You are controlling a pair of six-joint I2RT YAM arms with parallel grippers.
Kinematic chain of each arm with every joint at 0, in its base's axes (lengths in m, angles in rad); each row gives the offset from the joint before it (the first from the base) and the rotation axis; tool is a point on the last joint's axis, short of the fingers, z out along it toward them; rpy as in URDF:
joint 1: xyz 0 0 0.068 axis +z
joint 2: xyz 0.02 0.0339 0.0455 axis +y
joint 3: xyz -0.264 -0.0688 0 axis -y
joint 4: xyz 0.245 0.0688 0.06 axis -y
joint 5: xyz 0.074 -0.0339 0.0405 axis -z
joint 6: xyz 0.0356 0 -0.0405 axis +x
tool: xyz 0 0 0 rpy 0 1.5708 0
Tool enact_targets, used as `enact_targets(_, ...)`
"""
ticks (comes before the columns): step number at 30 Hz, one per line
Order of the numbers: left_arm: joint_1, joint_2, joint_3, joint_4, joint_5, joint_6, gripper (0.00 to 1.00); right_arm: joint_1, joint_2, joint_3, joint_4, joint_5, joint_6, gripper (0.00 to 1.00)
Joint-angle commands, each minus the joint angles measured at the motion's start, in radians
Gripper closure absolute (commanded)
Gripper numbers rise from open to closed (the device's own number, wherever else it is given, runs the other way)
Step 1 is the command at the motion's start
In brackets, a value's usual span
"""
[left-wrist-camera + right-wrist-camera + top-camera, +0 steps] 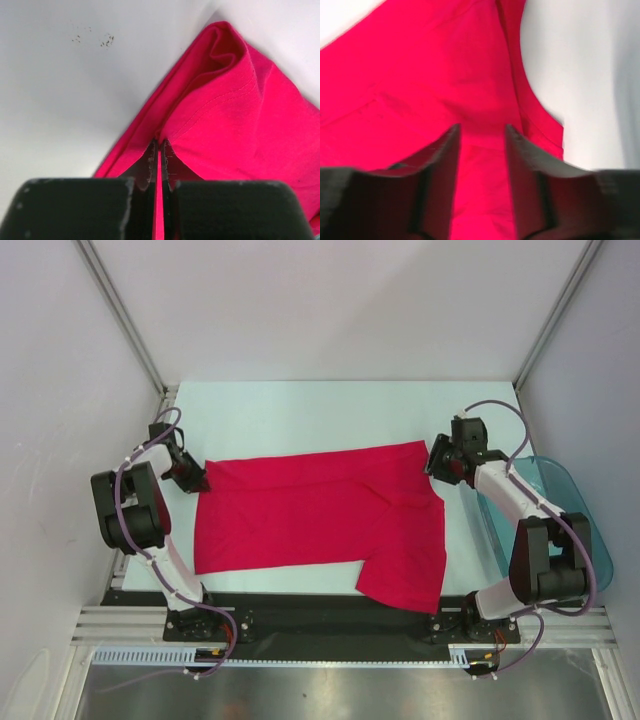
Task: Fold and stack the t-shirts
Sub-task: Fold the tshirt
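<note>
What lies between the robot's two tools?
A red t-shirt, spread flat across the table, fills the whole stretch in the top view. The left tool pinches one end; the right tool stands open over the opposite end.

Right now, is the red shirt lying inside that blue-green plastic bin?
No, the t-shirt lies spread out on the table, and the teal bin stands apart from it at the right edge.
</note>
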Motion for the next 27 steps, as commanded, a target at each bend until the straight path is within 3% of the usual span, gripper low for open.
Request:
enact_targets(1, 0.002, -0.018, 0.025, 0.008, -0.027, 0.015, 0.99, 0.004, 0.037, -0.024, 0.036, -0.053, 0.030, 0.58)
enact_targets(5, 0.004, -0.037, 0.019, 0.019, -0.020, 0.018, 1.00, 0.004, 0.030, -0.061, 0.035, -0.039, 0.033, 0.62)
enact_targets(10, 0.002, -0.049, 0.018, 0.030, -0.002, 0.015, 1.00, -0.001, 0.005, -0.103, 0.016, -0.036, 0.004, 0.60)
enact_targets(14, 0.004, -0.044, 0.019, 0.033, 0.018, 0.013, 1.00, -0.013, -0.017, -0.144, 0.024, -0.039, -0.013, 0.53)
enact_targets(27, 0.001, -0.041, 0.022, 0.036, 0.029, 0.010, 1.00, -0.018, 0.028, -0.195, 0.114, -0.058, -0.044, 0.54)
